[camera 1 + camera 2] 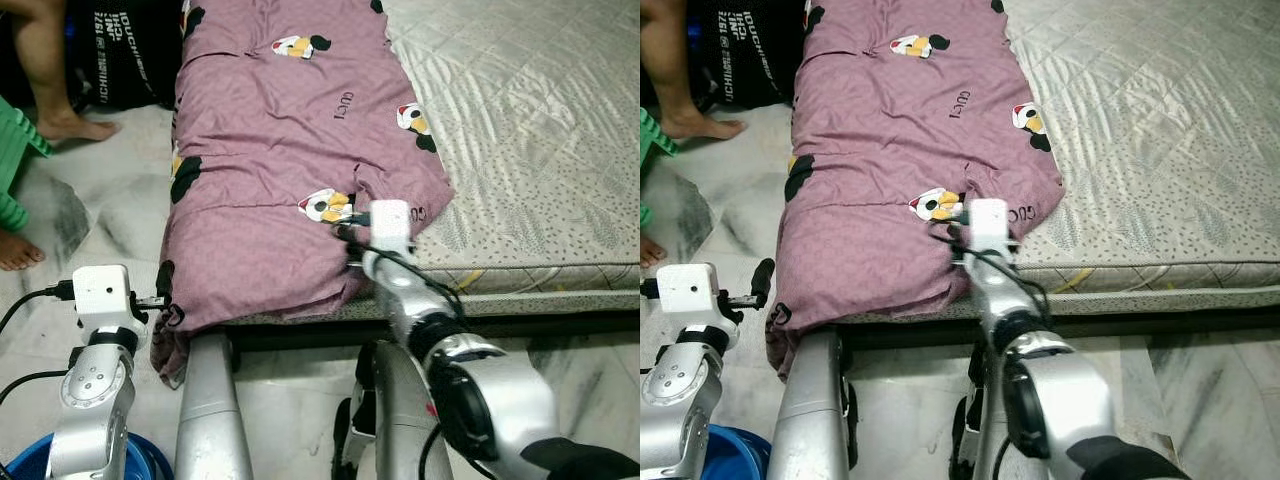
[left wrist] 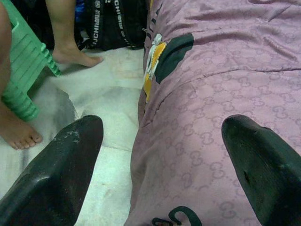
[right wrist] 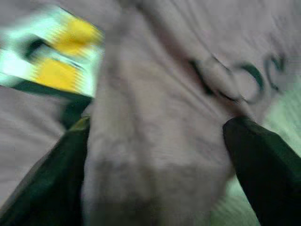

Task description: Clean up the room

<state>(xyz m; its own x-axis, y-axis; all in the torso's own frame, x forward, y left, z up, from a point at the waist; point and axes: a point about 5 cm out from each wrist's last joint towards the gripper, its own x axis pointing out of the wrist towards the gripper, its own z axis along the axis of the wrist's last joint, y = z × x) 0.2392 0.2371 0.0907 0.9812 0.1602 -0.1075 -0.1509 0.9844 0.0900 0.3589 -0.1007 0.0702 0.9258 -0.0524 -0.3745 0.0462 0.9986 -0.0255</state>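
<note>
Right hand spread around purple blanket; blue basin below left arm.

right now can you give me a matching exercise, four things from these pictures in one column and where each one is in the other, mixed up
Things:
1. mauve blanket
2. green stool
3. blue tub
4. right gripper

Places:
A. on the floor at the far left, beside a person's feet
B. open around a fold of the blanket at the mattress's near edge
C. spread along the mattress's left side, hanging over the edge
D. on the floor under the left arm

Pairs: 1-C, 2-A, 3-D, 4-B
</note>
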